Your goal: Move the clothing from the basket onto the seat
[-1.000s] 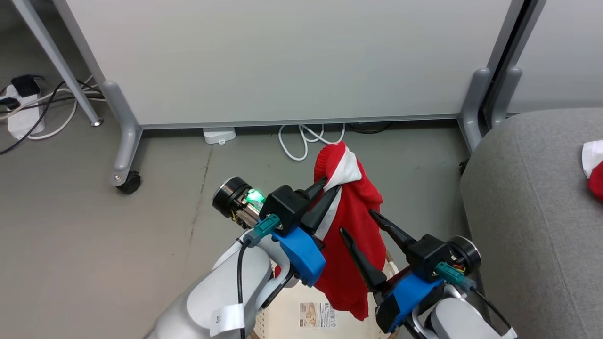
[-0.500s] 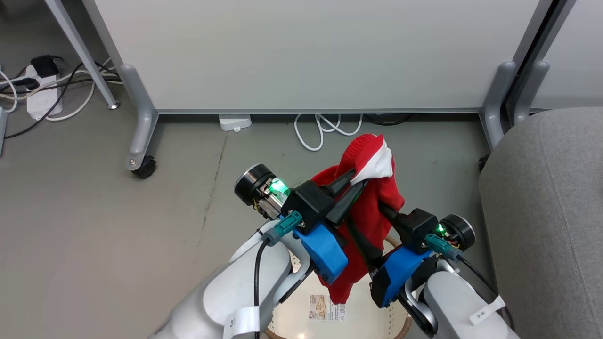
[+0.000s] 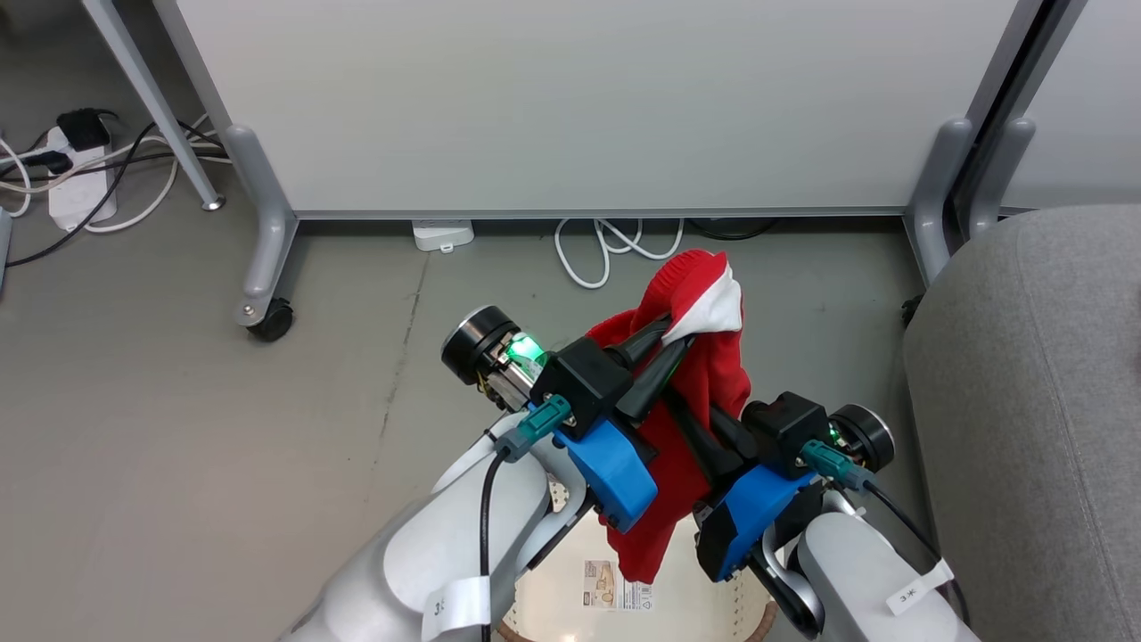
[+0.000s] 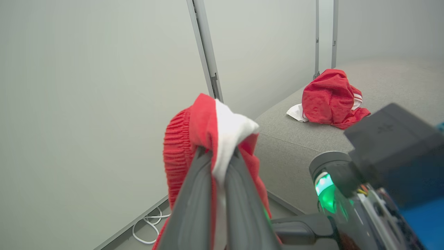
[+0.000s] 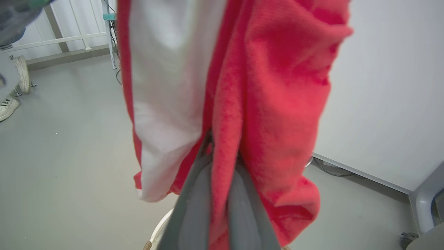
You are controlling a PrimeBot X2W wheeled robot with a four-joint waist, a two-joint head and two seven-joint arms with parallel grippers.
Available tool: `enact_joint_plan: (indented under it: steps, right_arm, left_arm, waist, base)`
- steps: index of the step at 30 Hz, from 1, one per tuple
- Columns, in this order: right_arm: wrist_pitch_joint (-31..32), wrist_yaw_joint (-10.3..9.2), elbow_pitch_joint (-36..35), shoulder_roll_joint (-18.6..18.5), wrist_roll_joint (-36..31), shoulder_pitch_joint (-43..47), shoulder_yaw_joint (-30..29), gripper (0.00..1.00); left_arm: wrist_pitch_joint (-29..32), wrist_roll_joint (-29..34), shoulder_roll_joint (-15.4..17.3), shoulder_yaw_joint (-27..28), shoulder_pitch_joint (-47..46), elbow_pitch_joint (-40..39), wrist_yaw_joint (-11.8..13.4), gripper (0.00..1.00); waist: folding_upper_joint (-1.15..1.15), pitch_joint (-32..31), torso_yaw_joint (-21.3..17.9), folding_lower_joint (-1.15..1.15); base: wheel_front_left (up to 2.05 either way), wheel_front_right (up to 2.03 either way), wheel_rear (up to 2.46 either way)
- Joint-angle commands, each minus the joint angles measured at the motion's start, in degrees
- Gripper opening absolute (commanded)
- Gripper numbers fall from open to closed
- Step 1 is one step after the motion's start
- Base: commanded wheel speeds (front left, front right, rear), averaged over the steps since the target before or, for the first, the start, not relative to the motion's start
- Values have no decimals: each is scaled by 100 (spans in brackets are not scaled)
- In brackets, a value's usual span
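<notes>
We look down on a grey floor [image 3: 178, 446] backed by a pale partition panel [image 3: 570, 98] on wheeled legs. The seat [image 3: 1025, 401], a broad grey sofa cushion, takes up the right edge of the head view. It therefore lies to the right of both grippers, with a strip of floor between.

The basket [image 3: 553, 606] stands on the floor directly beneath the arms, at the bottom edge. The part of its inside that we can see holds only a paper label.

A red garment [image 3: 704, 392] with a white band hangs above the basket. Its long axis runs nearly vertical, from a bunched top down to a loose tail that seems clear of the rim. The left gripper [image 3: 675, 334] is clamped on the top of it, fingers together on the white band. The right gripper [image 3: 709, 428] is closed on the fabric lower down, with red cloth pinched between its fingers.

The right arm is the nearer to the seat. We judge the coming move to be the left gripper opening to let go while the right one keeps hold, and only then a sideways carry to the right, high enough for the tail to pass over the cushion's rounded edge.

In the left wrist view a second red garment [image 4: 329, 99] lies crumpled on the seat, well apart from the grippers. White cables [image 3: 615, 250] lie coiled at the panel's foot, away from that path.
</notes>
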Motion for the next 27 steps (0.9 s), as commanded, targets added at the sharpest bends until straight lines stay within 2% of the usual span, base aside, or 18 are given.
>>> enact_joint_plan:
  steps: [1,22,23,24,27]
  right_arm:
    - [-19,1,-25,-4,33,61,-11,0]
    - [-19,1,-85,-68,93,72,56,0]
    - [-19,1,-90,-68,98,78,57,0]
    - [-19,1,-92,-67,101,85,57,0]
    - [-19,1,-105,-66,107,102,59,0]
  left_arm:
    - [-28,43,-4,42,14,16,-32,0]
    - [-28,91,8,57,53,82,-36,0]
    - [-28,98,9,57,57,97,-36,61]
    - [-28,106,9,60,57,106,-36,100]
    - [-28,119,4,79,61,101,-36,100]
  waist:
    - [0,-2,-7,0]
    - [0,14,-41,0]
    - [0,10,-43,0]
    - [0,7,-44,0]
    - [0,1,-47,0]
  base:
    - [0,0,0]
    - [0,0,0]
    - [0,0,0]
    - [0,0,0]
    - [0,0,0]
